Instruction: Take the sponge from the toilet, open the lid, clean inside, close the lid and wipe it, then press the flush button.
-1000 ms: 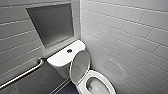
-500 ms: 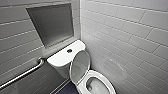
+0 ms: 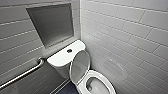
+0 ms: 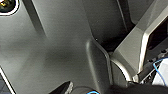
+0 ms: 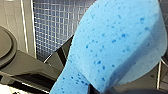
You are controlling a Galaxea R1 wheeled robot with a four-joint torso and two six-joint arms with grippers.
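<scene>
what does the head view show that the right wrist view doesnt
Head view adds: the toilet with its lid raised, the flush button on the tank top, a grab bar and a framed wall panel.
Right wrist view adds: the blue sponge, close up.
Shared: probably the dark floor, whose small tiles are plain in the wrist view.
</scene>
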